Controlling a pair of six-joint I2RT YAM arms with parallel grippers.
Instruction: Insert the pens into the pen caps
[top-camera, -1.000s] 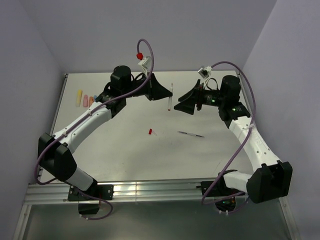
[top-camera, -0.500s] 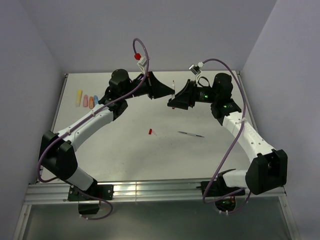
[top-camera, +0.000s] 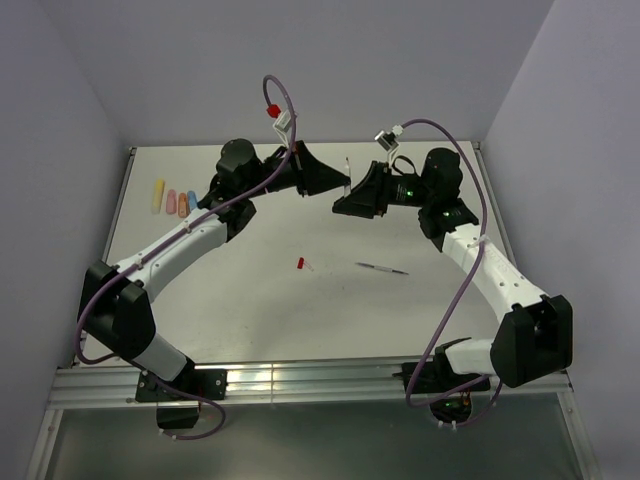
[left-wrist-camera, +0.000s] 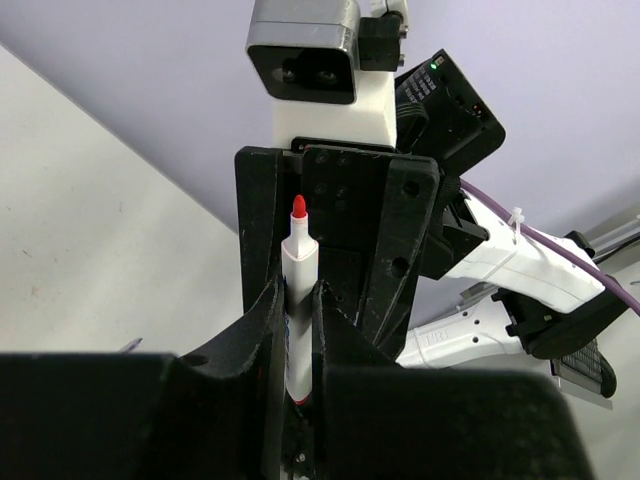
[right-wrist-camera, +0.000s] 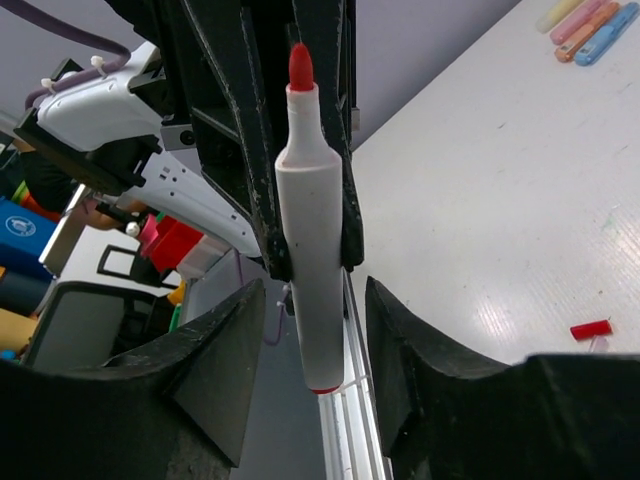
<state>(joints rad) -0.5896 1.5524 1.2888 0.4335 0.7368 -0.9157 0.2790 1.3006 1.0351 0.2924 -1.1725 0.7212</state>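
Left wrist: L gripper (left-wrist-camera: 295, 296) tight on white pen (left-wrist-camera: 298, 250); R gripper (right-wrist-camera: 310, 298) half open.

A robotics lab test cell: a white tabletop (top-camera: 250, 310) boxed in by plain lavender walls (top-camera: 400, 60), an aluminium rail (top-camera: 300, 385) carrying the cabled left arm (top-camera: 180, 240) and right arm (top-camera: 500, 285), coloured boxes (right-wrist-camera: 170, 245) stacked beyond

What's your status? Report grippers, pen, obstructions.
Left gripper shut on white pen, held aloft. Right gripper open, fingers either side of it. Red cap on table, not yet fitted. Nothing seen blocking.
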